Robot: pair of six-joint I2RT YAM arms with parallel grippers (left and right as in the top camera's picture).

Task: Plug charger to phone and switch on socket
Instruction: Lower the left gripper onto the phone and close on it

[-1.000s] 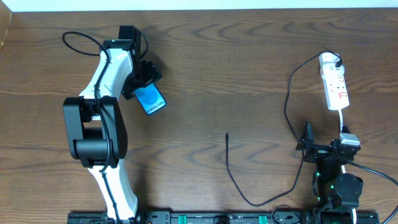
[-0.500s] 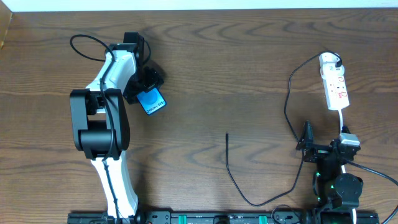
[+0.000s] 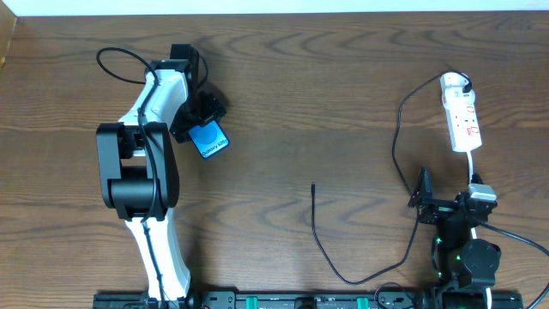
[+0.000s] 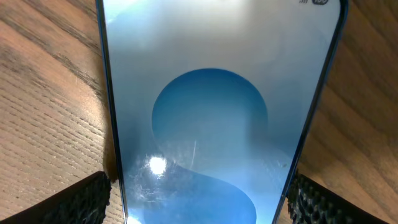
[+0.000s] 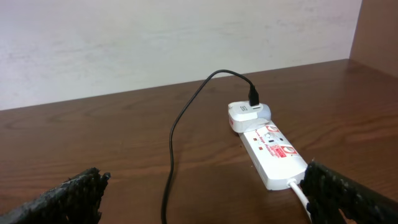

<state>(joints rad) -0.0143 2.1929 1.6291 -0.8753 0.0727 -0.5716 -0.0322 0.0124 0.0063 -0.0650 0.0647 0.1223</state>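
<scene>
On the brown wood-grain counter (image 3: 343,103), the left hand (image 3: 196,122) grips the slim blue-screened smartphone (image 3: 211,140) by its long edges, the right hand (image 5: 202,196) gapes wide near the white red-marked power strip (image 3: 461,120), and the thin black charger cable (image 3: 397,146) trails from that strip, its plug tip (image 3: 313,185) lying free mid-counter.
</scene>
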